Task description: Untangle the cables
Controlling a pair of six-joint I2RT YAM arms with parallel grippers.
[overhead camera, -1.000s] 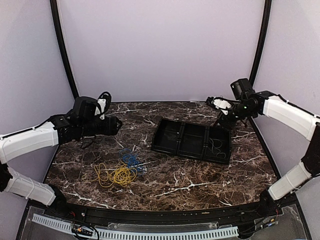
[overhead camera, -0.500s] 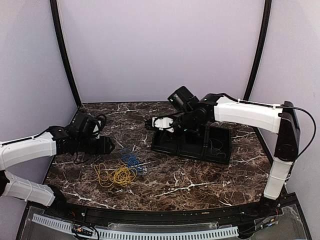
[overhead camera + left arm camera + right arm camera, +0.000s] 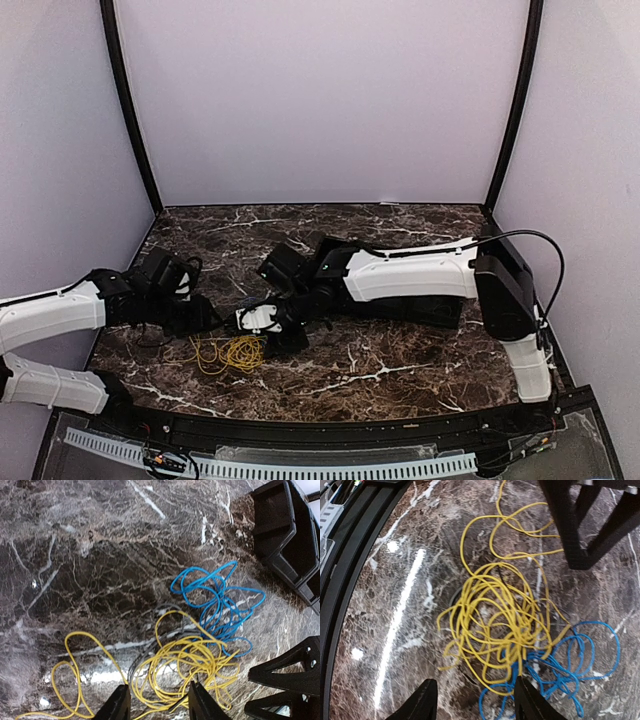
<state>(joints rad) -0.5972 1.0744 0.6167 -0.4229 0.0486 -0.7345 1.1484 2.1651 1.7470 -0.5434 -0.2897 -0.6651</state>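
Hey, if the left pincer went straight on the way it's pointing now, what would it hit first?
Most likely the yellow cable. Its coil lies directly ahead of the left pincer, with the tips still above the strands, though depth is hard to judge.

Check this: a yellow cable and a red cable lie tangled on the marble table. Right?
No: it is a blue cable, not red, as the left wrist view shows. It lies tangled with the yellow cable on the marble table.

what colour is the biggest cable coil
The coil is yellow, clearest in the right wrist view.
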